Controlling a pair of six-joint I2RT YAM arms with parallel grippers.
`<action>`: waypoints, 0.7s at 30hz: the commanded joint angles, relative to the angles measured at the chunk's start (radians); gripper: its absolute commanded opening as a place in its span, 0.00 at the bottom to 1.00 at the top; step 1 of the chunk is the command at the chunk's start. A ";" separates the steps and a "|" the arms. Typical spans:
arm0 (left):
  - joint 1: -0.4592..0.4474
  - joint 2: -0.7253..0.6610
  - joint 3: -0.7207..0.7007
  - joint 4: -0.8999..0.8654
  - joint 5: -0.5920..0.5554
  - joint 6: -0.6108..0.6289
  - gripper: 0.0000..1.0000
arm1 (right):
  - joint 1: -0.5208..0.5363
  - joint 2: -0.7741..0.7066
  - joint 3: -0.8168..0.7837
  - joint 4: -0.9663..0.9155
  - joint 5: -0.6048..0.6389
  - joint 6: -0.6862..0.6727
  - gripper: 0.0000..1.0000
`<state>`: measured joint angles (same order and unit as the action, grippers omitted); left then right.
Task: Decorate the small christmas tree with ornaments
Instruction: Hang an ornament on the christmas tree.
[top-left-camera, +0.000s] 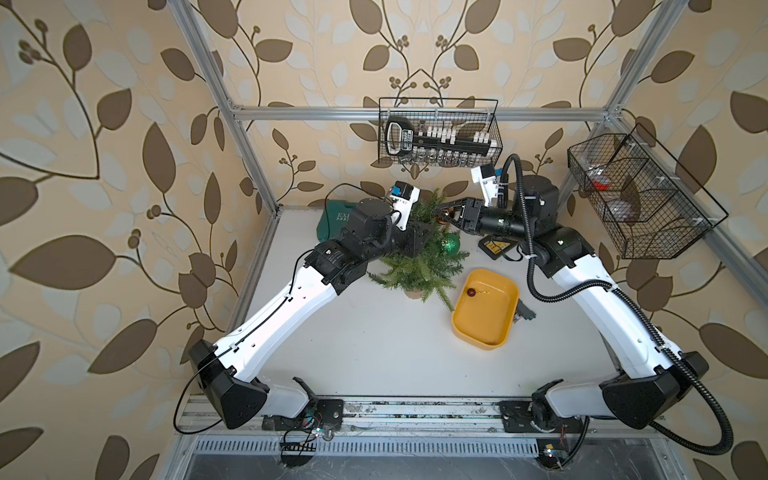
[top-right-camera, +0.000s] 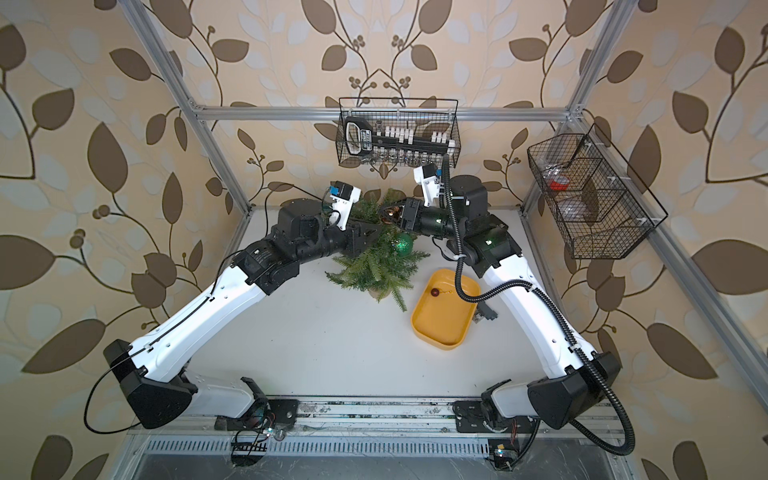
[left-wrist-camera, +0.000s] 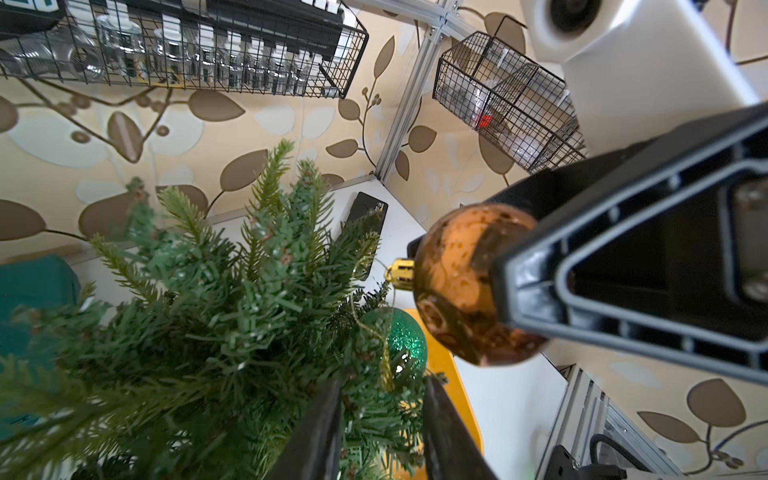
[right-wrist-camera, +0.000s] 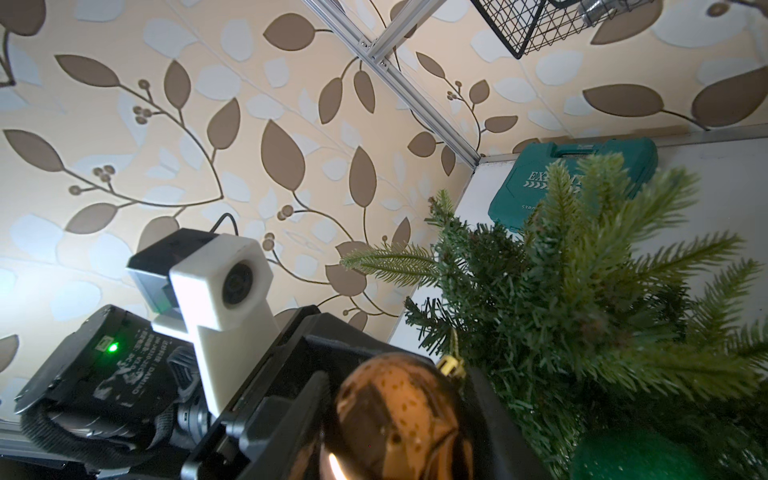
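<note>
loop placement decides this step. the right gripper is clamped on the amber-gold bauble and holds it high beside the crown of the small christmas tree, with its gold cap turned toward the branches. from the cap the thin gold loop trails down into the needles toward the left gripper. that gripper's jaws stand parted with foliage between them, and i cannot make out that they pinch the thread. the glittery green bauble already hangs on the tree's tray side. the small dark red bauble lies in the yellow tray just beside the tree.

to do it well, i'd judge the ball should stay gripped until the loop is truly over a branch tip, not merely lying in the needles. a stiff upper branch well apart from the green one would stop the two knocking. the left gripper seems best used to steady a branch or spread the loop. lower the ball slowly so the thread takes the weight, then let go gently, because a shiny sphere could slip and roll off the table. avoid pushing sideways on the crown, since the light tree in its pale pot could tip.
</note>
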<state>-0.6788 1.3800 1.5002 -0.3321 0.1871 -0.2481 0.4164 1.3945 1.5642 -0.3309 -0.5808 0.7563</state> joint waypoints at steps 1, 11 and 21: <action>0.011 -0.003 0.023 0.040 0.023 -0.007 0.27 | -0.004 -0.022 -0.022 0.021 -0.019 0.005 0.44; 0.011 -0.006 0.026 0.033 0.018 -0.001 0.00 | -0.007 -0.028 -0.030 0.030 -0.024 0.009 0.44; 0.011 -0.049 0.005 0.015 0.002 0.005 0.00 | -0.009 -0.043 -0.051 0.039 -0.021 0.017 0.44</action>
<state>-0.6788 1.3769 1.5002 -0.3321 0.1993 -0.2573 0.4099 1.3697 1.5356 -0.3099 -0.5880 0.7662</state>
